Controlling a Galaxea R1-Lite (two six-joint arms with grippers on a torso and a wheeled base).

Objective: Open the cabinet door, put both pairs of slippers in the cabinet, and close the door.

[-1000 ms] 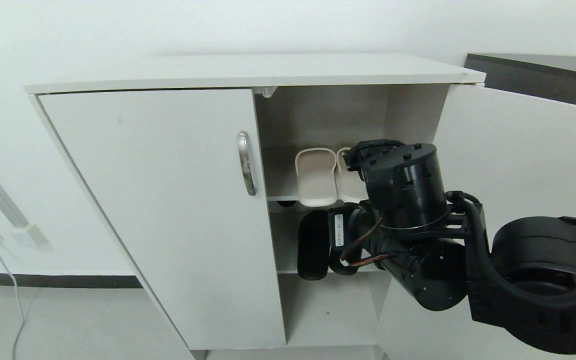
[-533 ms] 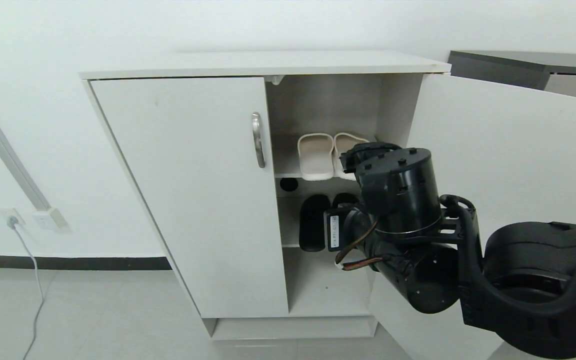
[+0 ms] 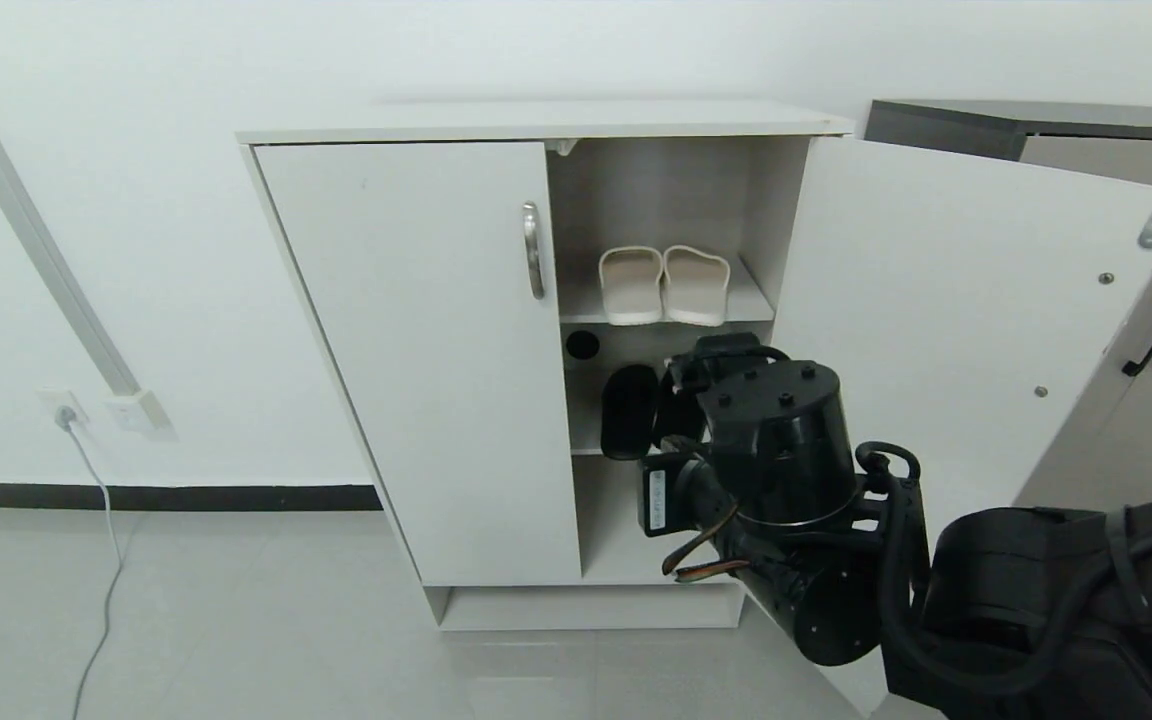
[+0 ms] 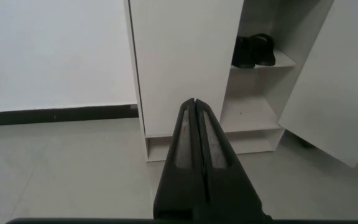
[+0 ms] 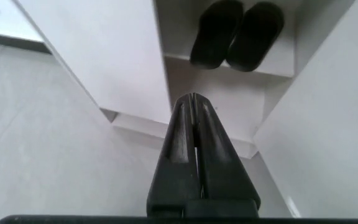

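The open door stands right of the cabinet, nearest the right gripper. It and the left gripper both have jaws pressed together.

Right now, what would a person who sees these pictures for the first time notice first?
The white cabinet with its right door swung wide open. Inside, the pale slippers sit on the upper shelf and the black slippers one level lower. The right gripper, shut and empty, hangs in front of the opening, facing the black pair.
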